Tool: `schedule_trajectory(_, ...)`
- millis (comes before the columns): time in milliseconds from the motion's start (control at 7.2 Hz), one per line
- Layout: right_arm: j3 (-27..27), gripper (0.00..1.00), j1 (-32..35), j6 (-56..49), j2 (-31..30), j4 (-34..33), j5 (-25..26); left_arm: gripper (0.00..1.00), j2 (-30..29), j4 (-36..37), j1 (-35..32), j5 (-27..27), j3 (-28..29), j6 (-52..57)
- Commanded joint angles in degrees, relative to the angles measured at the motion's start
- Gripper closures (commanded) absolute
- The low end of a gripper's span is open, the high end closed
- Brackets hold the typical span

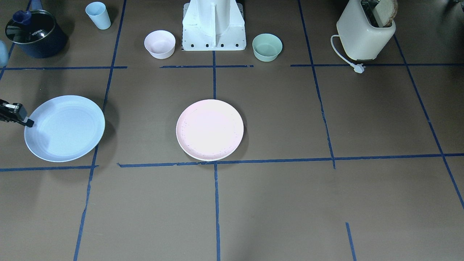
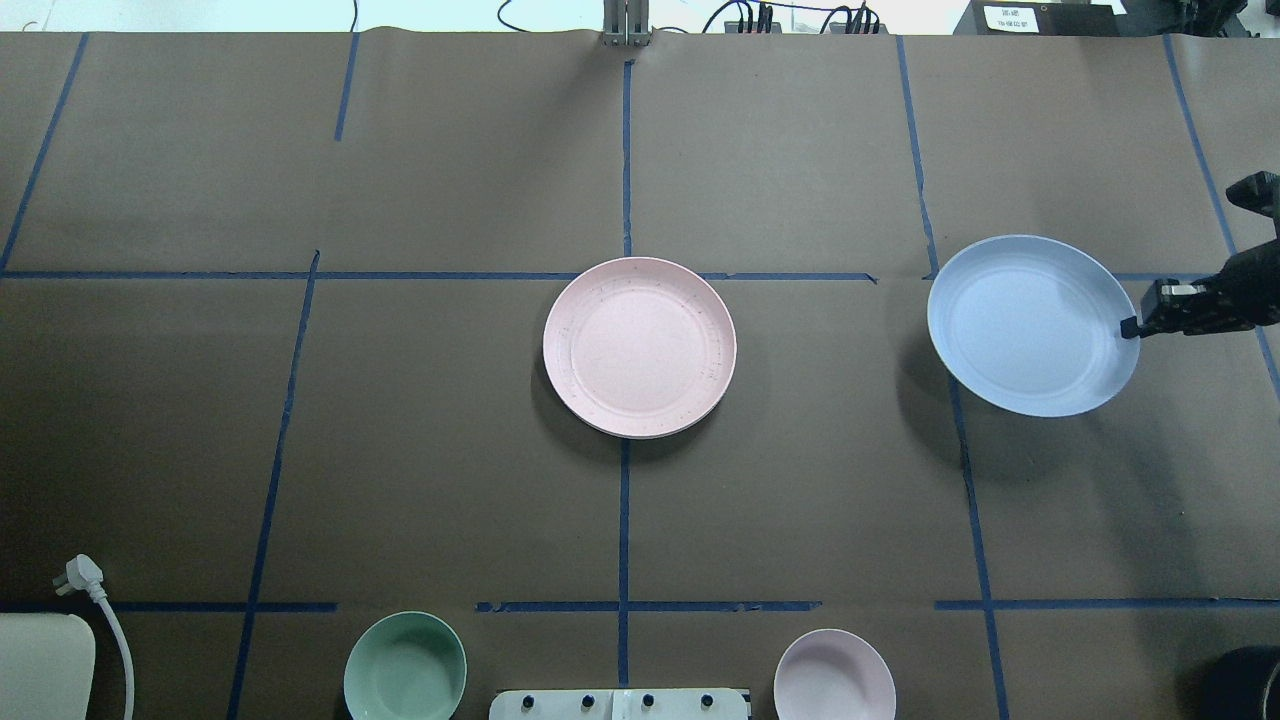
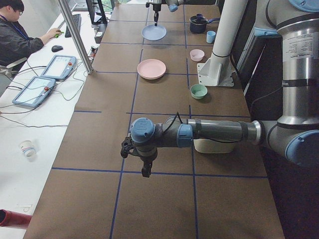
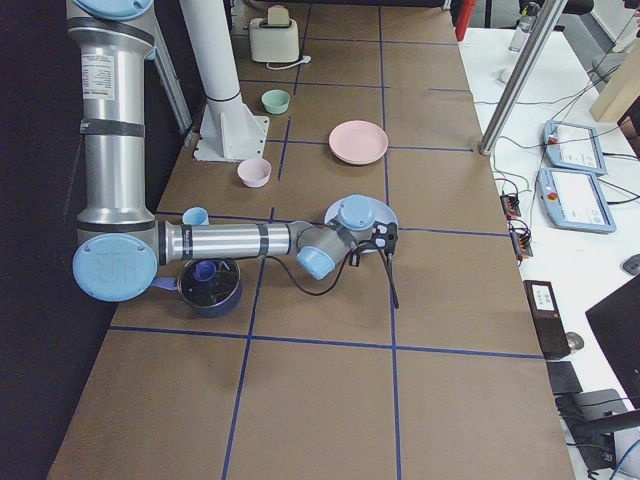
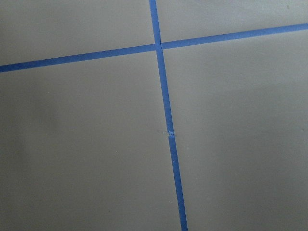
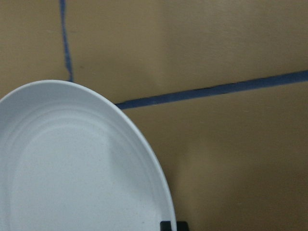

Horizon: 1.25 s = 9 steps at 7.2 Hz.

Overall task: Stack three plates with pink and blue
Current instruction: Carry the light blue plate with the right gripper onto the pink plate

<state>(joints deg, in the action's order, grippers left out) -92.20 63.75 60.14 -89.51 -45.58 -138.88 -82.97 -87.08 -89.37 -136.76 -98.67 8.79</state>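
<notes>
Table (image 2: 400, 400), blue plate (image 2: 1030, 325) (rim in right gripper (image 2: 1127, 328))

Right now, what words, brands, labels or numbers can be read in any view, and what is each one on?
"KONKA": on the pot lid, upside down in the front-facing view.
White label on the black box at the table's far edge: printed lines, too small to read.
Sticker on the right arm: too blurred to read.
Blue plate and pink plate: no print shows.
</notes>
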Motion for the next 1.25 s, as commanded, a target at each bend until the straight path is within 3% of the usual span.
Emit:
schedule_trajectory(0, -5.2, 1.00, -7.8, 16.7, 7.6, -2.1, 3.0, 0.00, 0.0, 0.1, 0.1, 0.0, 0.3, -0.1)
schedule_trajectory(417, -8.7, 1.00, -21.9, 23.5, 22.8, -21.7, 19.0, 0.00, 0.0, 0.1, 0.1, -1.2, 0.9, -0.1)
schedule_trajectory(833, -7.0, 1.00, -29.3, 28.8, 26.6, -22.2, 27.3, 0.00, -0.1, 0.1, 0.1, -1.2, 0.9, -0.1)
schedule_trajectory(1111, -4.6, 1.00, -30.1, 29.4, 28.1, -21.9, 28.7, 0.00, 0.0, 0.1, 0.1, -1.3, 0.9, -0.1)
